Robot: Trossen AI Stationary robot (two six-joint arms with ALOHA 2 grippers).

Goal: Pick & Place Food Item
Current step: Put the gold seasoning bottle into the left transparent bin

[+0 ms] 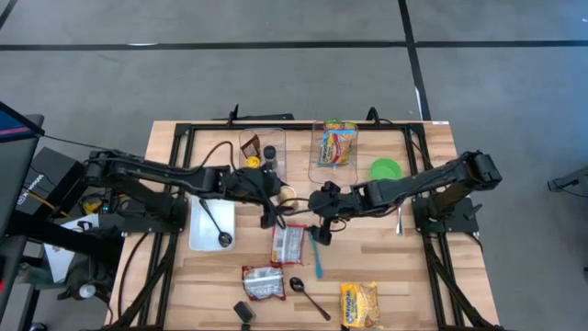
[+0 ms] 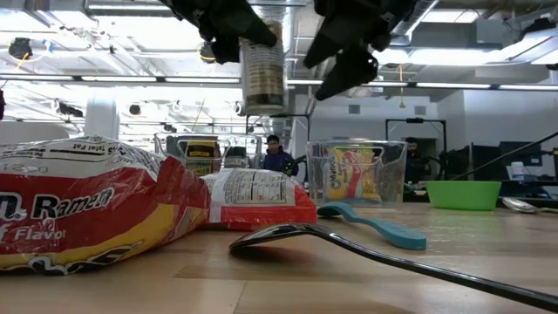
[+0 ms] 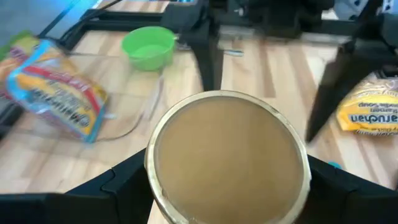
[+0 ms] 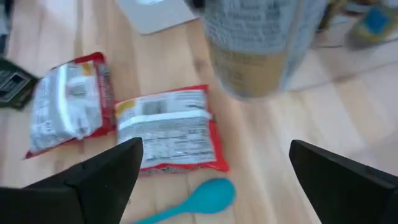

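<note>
Handoff in mid-air over the table
Left gripper is clamped on the can, held aloft – right gripper gapes wide beside it; it has already let go, so I'd carry the can on with the left.

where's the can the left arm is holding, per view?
High: cylindrical metal can mid-table, mostly hidden under the left gripper.
Low: hangs upper centre, label visible.
Left wrist: tan lid fills centre.
Right wrist: top centre.
Shared landmark: teal plastic spoon, only a bit showing in the left wrist view.
</note>
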